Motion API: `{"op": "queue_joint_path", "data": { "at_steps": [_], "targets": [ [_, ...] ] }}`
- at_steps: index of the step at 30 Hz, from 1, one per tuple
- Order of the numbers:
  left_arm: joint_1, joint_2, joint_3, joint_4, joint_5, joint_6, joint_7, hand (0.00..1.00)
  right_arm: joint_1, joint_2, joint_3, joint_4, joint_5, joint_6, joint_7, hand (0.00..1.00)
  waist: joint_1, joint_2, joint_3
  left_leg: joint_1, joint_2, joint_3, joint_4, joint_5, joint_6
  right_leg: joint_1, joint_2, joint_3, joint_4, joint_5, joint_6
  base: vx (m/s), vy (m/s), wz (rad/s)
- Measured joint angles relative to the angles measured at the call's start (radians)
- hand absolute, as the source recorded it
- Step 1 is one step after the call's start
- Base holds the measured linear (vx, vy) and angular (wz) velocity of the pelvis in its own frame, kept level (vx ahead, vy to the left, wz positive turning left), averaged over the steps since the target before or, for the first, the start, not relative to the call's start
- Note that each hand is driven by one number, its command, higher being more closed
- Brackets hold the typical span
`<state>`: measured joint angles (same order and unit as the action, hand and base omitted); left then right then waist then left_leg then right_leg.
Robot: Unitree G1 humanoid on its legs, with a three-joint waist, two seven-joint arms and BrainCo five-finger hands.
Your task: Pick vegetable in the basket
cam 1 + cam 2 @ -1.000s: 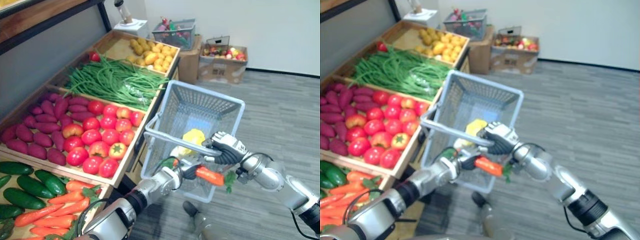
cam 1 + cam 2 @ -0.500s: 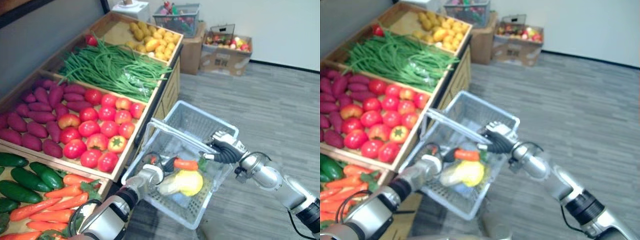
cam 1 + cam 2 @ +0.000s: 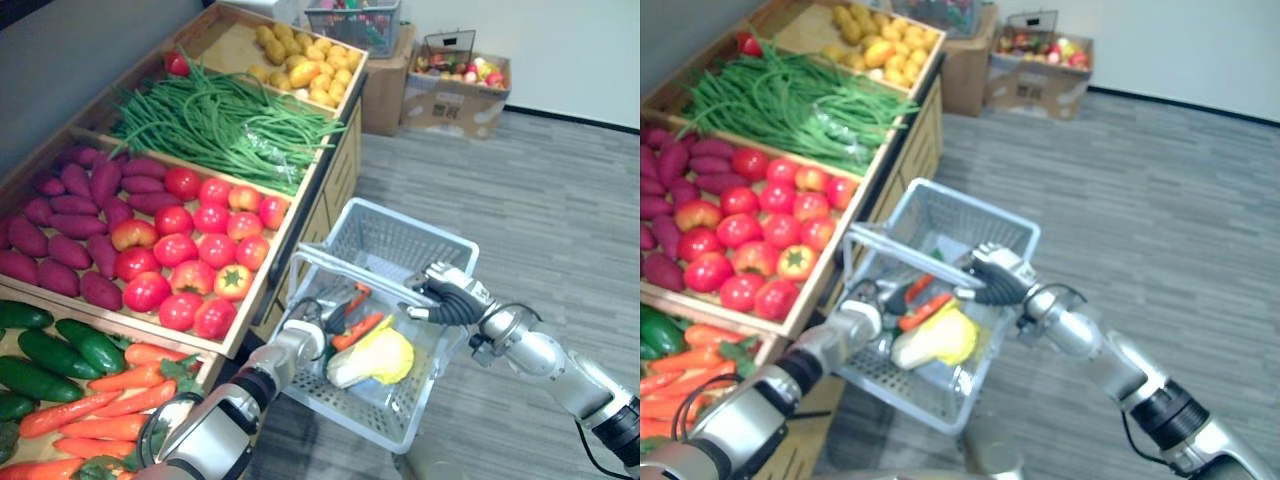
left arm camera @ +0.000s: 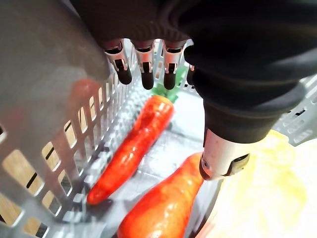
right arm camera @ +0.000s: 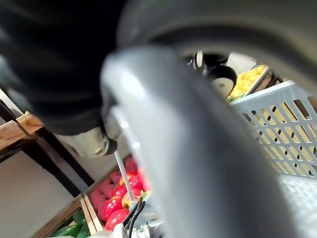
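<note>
Two carrots lie under the open left hand, in basket right hand grips.

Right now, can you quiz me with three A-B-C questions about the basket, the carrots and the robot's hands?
1. Where is the left hand?
A) in the basket
B) on the tomatoes
C) on the floor

2. How many carrots lie in the basket?
A) none
B) two
C) five

3. What is the right hand doing?
A) hanging open
B) holding a tomato
C) gripping the basket's handle

Answers:
1 A: its straight fingers hang just above the carrots inside the basket.
2 B: two orange carrots lie side by side, next to a yellow vegetable.
3 C: its fingers are curled round the handle.
</note>
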<state>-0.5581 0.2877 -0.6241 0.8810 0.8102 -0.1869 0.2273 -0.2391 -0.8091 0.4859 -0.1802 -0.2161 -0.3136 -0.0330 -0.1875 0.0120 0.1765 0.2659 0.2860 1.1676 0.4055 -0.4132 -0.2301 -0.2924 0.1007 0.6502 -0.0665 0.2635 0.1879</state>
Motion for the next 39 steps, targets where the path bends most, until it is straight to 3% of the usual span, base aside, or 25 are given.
{"op": "queue_joint_path", "data": {
  "at_steps": [9, 13, 17, 19, 21, 26, 29, 33, 37, 39],
  "targets": [
    [-0.006, 0.003, -0.010, -0.026, -0.001, -0.006, 0.000, 0.00, 0.017, 0.000, -0.007, 0.003, 0.000, 0.000, 0.000, 1.00, 0.002, 0.000, 0.001, -0.006, 0.001, -0.032, -0.001, 0.000, 0.001, 0.011, -0.015, -0.023, -0.001, 0.001, 0.001, 0.00, -0.035, 0.10],
    [-0.005, 0.049, -0.021, -0.227, -0.006, -0.023, 0.000, 0.00, 0.044, 0.001, -0.022, 0.043, -0.002, 0.001, 0.000, 1.00, 0.014, 0.000, 0.001, -0.025, 0.005, -0.080, 0.000, 0.002, 0.007, 0.020, -0.036, -0.065, -0.002, 0.001, 0.001, -0.01, -0.035, 0.31],
    [0.006, 0.087, -0.070, -0.450, -0.025, -0.068, -0.017, 0.00, 0.119, 0.006, -0.127, 0.119, -0.020, 0.006, 0.000, 1.00, 0.058, 0.000, 0.001, -0.041, 0.010, -0.137, -0.003, 0.011, 0.020, 0.040, -0.062, -0.127, -0.001, 0.000, 0.000, -0.02, -0.034, 0.43],
    [0.023, 0.110, -0.098, -0.527, -0.053, -0.091, -0.028, 0.00, 0.145, 0.013, -0.185, 0.140, -0.023, 0.013, 0.000, 1.00, 0.061, 0.000, 0.000, -0.056, 0.012, -0.174, 0.000, 0.013, 0.024, 0.048, -0.079, -0.165, 0.001, -0.003, -0.004, -0.04, -0.026, 0.61],
    [0.038, 0.125, -0.117, -0.655, -0.100, -0.123, -0.040, 0.00, 0.205, 0.047, -0.277, 0.194, -0.028, 0.025, -0.003, 1.00, 0.071, 0.004, -0.009, -0.093, 0.012, -0.247, 0.003, 0.019, 0.035, 0.056, -0.110, -0.237, 0.007, -0.009, -0.012, -0.05, -0.026, 0.85],
    [0.049, 0.153, -0.148, -0.845, -0.182, -0.166, -0.050, 0.00, 0.291, 0.163, -0.375, 0.360, -0.102, 0.079, -0.007, 1.00, 0.112, 0.007, -0.057, -0.174, 0.020, -0.393, 0.023, 0.035, 0.060, 0.077, -0.162, -0.383, 0.011, -0.018, -0.024, -0.06, -0.040, 0.87],
    [0.053, 0.211, -0.208, -0.940, -0.230, -0.195, -0.083, 0.00, 0.320, 0.228, -0.451, 0.440, -0.136, 0.111, -0.011, 1.00, 0.130, 0.010, -0.077, -0.217, 0.019, -0.472, 0.039, 0.039, 0.068, 0.094, -0.194, -0.461, 0.017, -0.031, -0.025, -0.08, -0.033, 0.83],
    [0.053, 0.314, -0.277, -1.100, -0.392, -0.246, -0.166, 0.00, 0.348, 0.320, -0.572, 0.555, -0.148, 0.162, -0.049, 1.00, 0.150, 0.009, -0.127, -0.259, 0.008, -0.557, 0.041, 0.047, 0.078, 0.109, -0.228, -0.545, 0.036, -0.054, -0.029, -0.05, -0.016, 0.61],
    [0.060, 0.347, -0.268, -1.195, -0.474, -0.251, -0.165, 0.00, 0.366, 0.389, -0.706, 0.637, -0.176, 0.186, -0.093, 1.00, 0.166, 0.002, -0.152, -0.294, -0.010, -0.637, 0.035, 0.069, 0.094, 0.131, -0.257, -0.625, 0.036, -0.062, -0.035, -0.01, -0.004, 0.64],
    [0.145, 0.354, -0.186, -1.241, -0.492, -0.250, -0.161, 0.00, 0.384, 0.437, -0.815, 0.684, -0.176, 0.199, -0.118, 1.00, 0.172, -0.008, -0.165, -0.330, -0.031, -0.704, 0.022, 0.083, 0.097, 0.142, -0.282, -0.689, 0.036, -0.070, -0.036, -0.01, -0.001, 0.76]
  ]
}}
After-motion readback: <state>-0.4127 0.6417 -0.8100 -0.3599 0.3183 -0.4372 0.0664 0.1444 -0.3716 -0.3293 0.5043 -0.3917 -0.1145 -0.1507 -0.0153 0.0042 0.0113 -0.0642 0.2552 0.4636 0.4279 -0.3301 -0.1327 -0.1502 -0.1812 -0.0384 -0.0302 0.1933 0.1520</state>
